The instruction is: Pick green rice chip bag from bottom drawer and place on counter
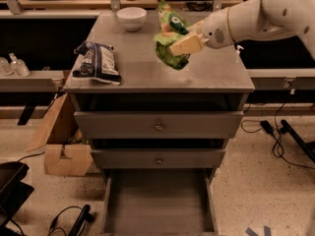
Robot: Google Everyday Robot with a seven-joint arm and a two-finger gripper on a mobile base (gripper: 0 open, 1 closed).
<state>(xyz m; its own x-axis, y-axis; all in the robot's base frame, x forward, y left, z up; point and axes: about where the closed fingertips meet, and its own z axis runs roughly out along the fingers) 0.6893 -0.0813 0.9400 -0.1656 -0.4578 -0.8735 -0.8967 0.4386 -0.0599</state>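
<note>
The green rice chip bag (170, 37) is crinkled, bright green with a dark round logo. It hangs above the middle of the counter (147, 73), held clear of the surface. My gripper (183, 44) comes in from the right on a white arm and is shut on the bag's lower right side, its tan fingers (187, 45) across it. The bottom drawer (160, 200) stands pulled open below the cabinet, its flat grey floor bare.
A dark blue-and-white striped bag (97, 62) lies at the counter's left edge. A white bowl (131, 18) sits at the back. Two upper drawers with brass knobs (158, 127) are shut. A cardboard box (61, 146) and cables lie on the floor to the left.
</note>
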